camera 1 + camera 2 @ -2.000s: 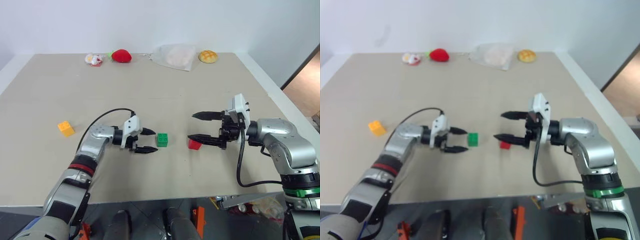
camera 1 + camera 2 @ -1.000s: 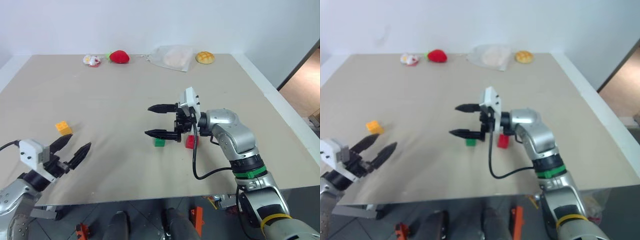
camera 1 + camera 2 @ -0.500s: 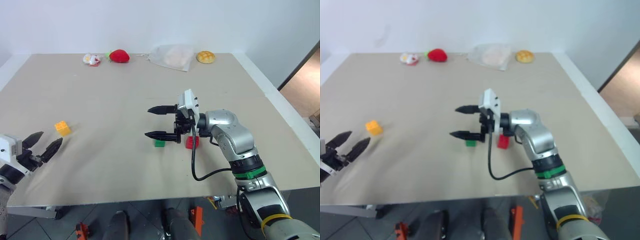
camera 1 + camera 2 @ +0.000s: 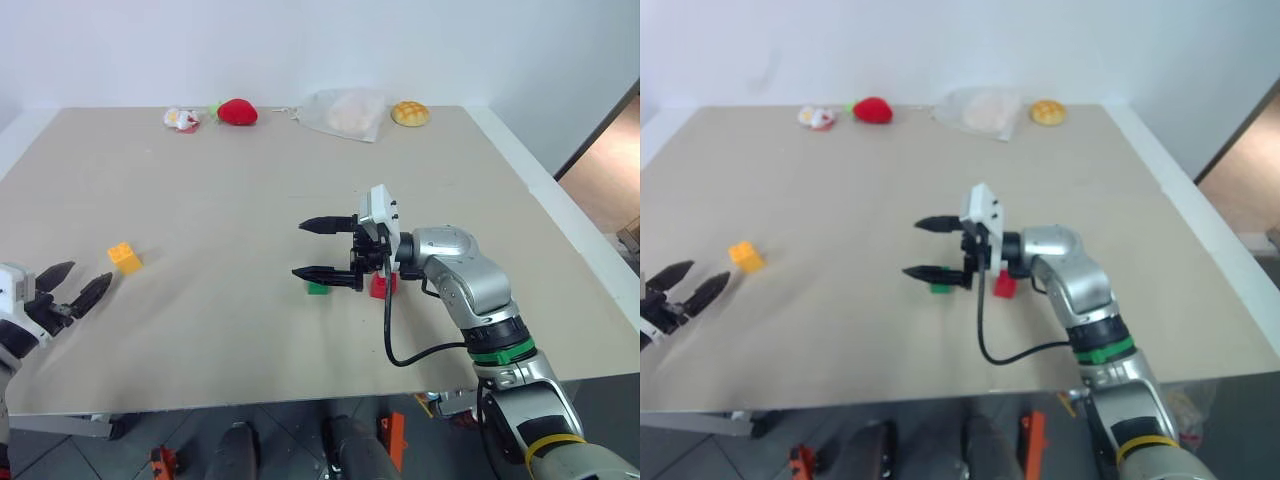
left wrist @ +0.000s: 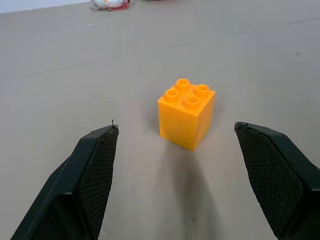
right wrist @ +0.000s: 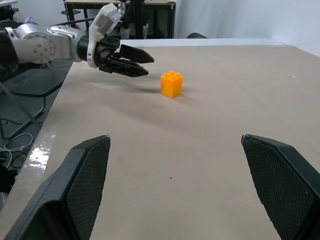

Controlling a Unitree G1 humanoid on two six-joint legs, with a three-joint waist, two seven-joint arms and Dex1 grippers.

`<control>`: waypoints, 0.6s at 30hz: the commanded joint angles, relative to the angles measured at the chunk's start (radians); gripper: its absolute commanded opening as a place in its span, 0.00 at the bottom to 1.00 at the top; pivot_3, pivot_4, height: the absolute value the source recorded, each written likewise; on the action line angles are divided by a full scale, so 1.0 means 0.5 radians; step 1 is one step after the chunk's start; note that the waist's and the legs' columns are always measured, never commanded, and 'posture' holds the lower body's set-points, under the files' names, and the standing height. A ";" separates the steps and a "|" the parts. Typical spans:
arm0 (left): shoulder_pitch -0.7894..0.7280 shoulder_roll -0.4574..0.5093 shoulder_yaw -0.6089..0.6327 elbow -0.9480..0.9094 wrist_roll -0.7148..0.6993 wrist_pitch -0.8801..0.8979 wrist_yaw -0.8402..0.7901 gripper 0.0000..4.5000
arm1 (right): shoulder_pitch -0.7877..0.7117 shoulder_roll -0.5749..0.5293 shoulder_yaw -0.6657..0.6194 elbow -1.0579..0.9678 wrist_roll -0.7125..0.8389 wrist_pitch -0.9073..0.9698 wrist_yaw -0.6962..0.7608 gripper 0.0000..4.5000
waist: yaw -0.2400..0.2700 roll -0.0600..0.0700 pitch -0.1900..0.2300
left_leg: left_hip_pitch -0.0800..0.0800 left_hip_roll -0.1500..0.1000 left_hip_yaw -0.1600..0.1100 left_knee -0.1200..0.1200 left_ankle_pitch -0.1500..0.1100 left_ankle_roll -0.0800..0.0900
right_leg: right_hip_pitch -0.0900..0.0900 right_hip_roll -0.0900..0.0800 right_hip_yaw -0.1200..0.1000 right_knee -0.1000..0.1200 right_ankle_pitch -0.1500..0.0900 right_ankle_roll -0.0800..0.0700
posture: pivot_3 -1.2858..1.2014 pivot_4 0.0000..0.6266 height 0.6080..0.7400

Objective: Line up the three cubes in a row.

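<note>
The yellow-orange cube (image 4: 124, 257) stands alone near the table's left side. My left gripper (image 4: 85, 277) is open just short of it and points at it; in the left wrist view the cube (image 5: 186, 114) sits between and beyond the two fingers (image 5: 95, 170), untouched. The green cube (image 4: 318, 288) and the red cube (image 4: 380, 286) lie close together at mid-table. My right gripper (image 4: 300, 249) hovers open above them, pointing left, with its lower finger over the green cube. It holds nothing. The right wrist view shows the yellow-orange cube (image 6: 171, 84) and the left gripper (image 6: 147, 66) far off.
Along the far edge lie a red plush strawberry (image 4: 238, 111), a small white-and-red toy (image 4: 185, 120), a clear bag (image 4: 348, 112) and a golden bun (image 4: 410, 114). The left gripper is close to the table's left front edge (image 4: 60, 405).
My left gripper has moved from beside the green cube out to the left, and now faces the yellow-orange cube. The right gripper has come over the green and red cubes and has barely moved since.
</note>
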 commanded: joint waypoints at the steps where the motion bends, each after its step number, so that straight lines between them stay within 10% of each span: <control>1: -0.142 0.084 -0.052 0.154 0.054 -0.082 -0.061 0.85 | -0.005 -0.009 -0.047 -0.123 0.043 0.022 -0.010 0.97 | 0.003 -0.001 -0.001 | 0.000 0.000 0.000 0.000 0.000 0.000 | 0.000 0.000 0.000 0.000 0.000 0.000 | 0.52 0.24 1.00; 18: -0.511 0.136 -0.220 0.694 0.195 -0.294 -0.174 0.85 | 0.019 -0.058 -0.073 -0.192 0.065 0.092 -0.036 0.97 | 0.001 -0.002 -0.001 | 0.000 0.001 0.001 -0.003 0.000 0.000 | 0.000 0.001 -0.001 0.000 0.000 -0.001 | 0.52 0.24 1.00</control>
